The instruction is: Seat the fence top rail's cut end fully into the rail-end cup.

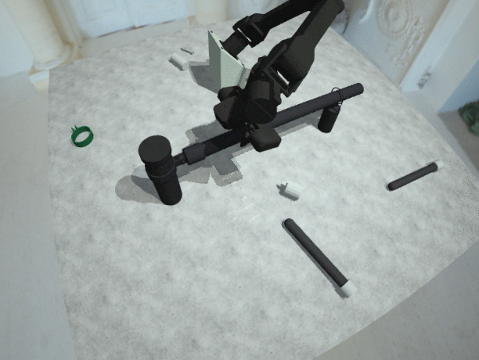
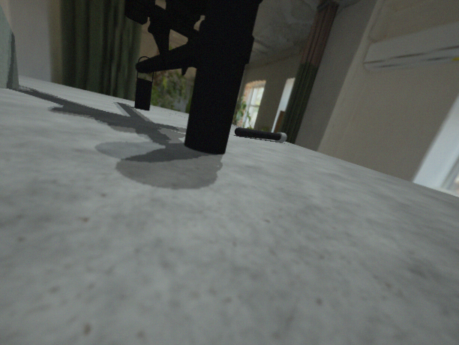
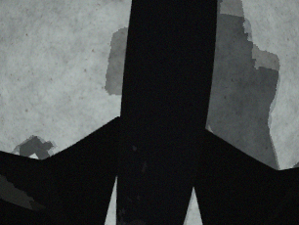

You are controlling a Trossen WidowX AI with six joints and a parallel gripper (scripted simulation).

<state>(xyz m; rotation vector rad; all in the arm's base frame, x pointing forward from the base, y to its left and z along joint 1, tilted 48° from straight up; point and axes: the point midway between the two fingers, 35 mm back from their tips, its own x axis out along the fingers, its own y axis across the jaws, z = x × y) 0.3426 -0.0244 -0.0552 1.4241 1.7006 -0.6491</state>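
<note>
My gripper (image 1: pixel 247 132) (image 3: pixel 155 127) is shut on the dark rail (image 1: pixel 305 111) (image 3: pixel 168 59) partway along it. The rail's far end (image 2: pixel 145 67) passes through the wire loop above the short post (image 1: pixel 329 119) (image 2: pixel 143 94). Its near end meets the mouth of the rail-end cup (image 1: pixel 194 154), in line with it; how deep it sits inside is hidden. The cup hangs on the brace band (image 1: pixel 163 171), which is high on the big post (image 1: pixel 168 192) (image 2: pixel 211 112), just below the post cap (image 1: pixel 155 148). In the exterior view the big post hides the cup.
A green ring (image 1: pixel 82 136) lies left of the big post. A pale upright panel (image 1: pixel 227 70) and a white cylinder (image 1: pixel 179 61) are at the back. A small white fitting (image 1: pixel 293 189) and two dark rods (image 1: pixel 318 252) (image 1: pixel 412 177) with white ends lie in front and at right.
</note>
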